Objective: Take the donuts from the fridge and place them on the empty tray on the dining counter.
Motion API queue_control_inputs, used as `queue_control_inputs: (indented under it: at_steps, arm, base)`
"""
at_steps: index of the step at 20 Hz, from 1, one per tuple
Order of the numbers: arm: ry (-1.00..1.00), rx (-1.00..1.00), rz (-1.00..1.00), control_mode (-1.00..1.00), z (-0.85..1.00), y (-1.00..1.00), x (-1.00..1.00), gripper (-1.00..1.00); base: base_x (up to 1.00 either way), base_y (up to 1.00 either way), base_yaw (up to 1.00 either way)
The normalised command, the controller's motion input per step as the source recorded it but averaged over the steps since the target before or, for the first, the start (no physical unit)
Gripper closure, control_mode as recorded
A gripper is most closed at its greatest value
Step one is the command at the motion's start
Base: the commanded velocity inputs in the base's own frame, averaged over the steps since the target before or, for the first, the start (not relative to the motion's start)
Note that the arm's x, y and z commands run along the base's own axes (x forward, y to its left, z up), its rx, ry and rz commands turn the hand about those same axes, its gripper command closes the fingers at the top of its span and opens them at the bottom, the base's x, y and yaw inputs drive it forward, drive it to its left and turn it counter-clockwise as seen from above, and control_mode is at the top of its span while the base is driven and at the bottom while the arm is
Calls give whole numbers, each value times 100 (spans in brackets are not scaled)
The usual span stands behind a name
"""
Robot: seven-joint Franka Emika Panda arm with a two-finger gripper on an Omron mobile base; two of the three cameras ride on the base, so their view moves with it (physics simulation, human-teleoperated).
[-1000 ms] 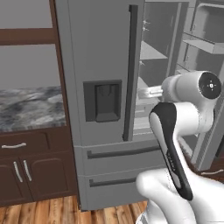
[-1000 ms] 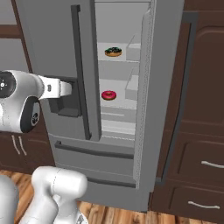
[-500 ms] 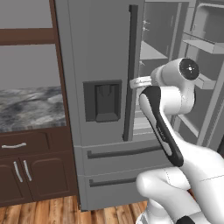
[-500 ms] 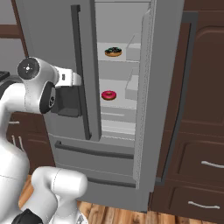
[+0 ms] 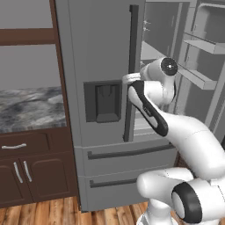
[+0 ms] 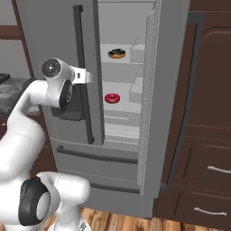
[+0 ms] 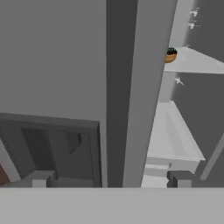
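Left base view — fridge: the fridge (image 5: 103,66) has its right door swung wide, left door shut, dark dispenser recess (image 5: 103,102) on its front
Left base view — arm: the white arm climbs from the lower right and bends in toward the left door's inner edge, wrist right beside the long dark handle (image 5: 130,74)
Right base view — donuts: there they are! chocolate donut (image 6: 117,53) sits on an upper shelf (image 6: 128,59), near that shelf's front edge; red donut (image 6: 112,98) on the shelf (image 6: 122,106) below, also toward its front edge
Right base view — arm: the wrist hangs in front of the closed left door, well short of the shelves, both donuts untouched
Hand view — gripper: gripper (image 7: 110,178), two grey finger tips at the bottom standing wide apart, nothing between them, straddling the left door's inner edge
Hand view — target: a sliver of the chocolate donut (image 7: 170,54) peeks out at the left edge of its shelf, far ahead; the red one I can't make out here
Step in hand: looks like the approach to the left door's handle, right door already open, no donut taken yet
Next move: by my read the hand must move onto the long handle at the shut left door's edge; watch that edge, a clip seems the main risk
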Motion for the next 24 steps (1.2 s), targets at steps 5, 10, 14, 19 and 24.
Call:
queue_control_inputs:
  at_steps: [5, 10, 14, 19, 24]
  arm:
    - [3, 0, 0, -100, -17, 0, 100, -100]
    - [2, 0, 0, -100, -17, 0, 100, -100]
    - [2, 0, 0, -100, -18, 0, 100, -100]
    - [2, 0, 0, -100, -9, 0, 76, 100]
    - [6, 0, 0, -100, 0, 35, -6, 100]
  base:
    - [0, 0, 0]
    - [0, 0, 0]
    - [0, 0, 0]
    - [0, 0, 0]
    - [0, 0, 0]
